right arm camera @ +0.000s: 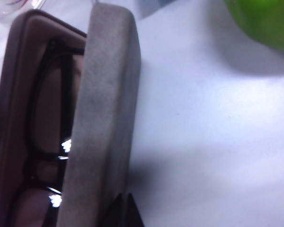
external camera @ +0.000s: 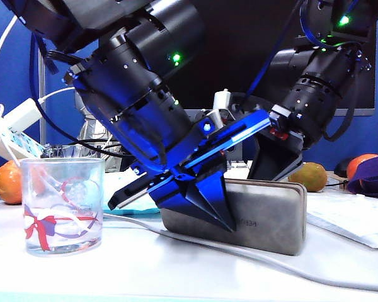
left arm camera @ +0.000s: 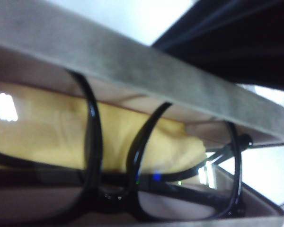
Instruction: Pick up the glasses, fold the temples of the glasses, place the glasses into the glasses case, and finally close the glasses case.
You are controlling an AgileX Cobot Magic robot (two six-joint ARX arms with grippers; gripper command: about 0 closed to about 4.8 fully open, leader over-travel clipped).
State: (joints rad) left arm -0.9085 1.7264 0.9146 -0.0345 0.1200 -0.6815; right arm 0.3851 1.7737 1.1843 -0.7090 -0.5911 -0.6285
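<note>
The grey glasses case [external camera: 271, 214] lies on the white table, its lid [left arm camera: 146, 71] tipped down with a gap still showing. Inside, the black-framed glasses [left arm camera: 95, 142] rest on yellow cloth, with a folded temple [left arm camera: 189, 189] behind the lenses. My left gripper [external camera: 227, 221] is shut, its blue-black fingers forming a wedge against the case's front face; its fingers do not show in the left wrist view. My right gripper [right arm camera: 125, 208] is shut with nothing in it and sits just beside the lid's outer side [right arm camera: 104, 109]. In the exterior view the right gripper [external camera: 272, 168] stands behind the case.
A clear ribbon-printed tumbler [external camera: 63, 207] stands at the front left. A white cable [external camera: 239, 251] runs across the table before the case. Fruit [external camera: 6, 182] lies far left, more fruit [external camera: 312, 176] and a purple strap [external camera: 372, 176] to the right, a pale packet [external camera: 353, 217] beside them.
</note>
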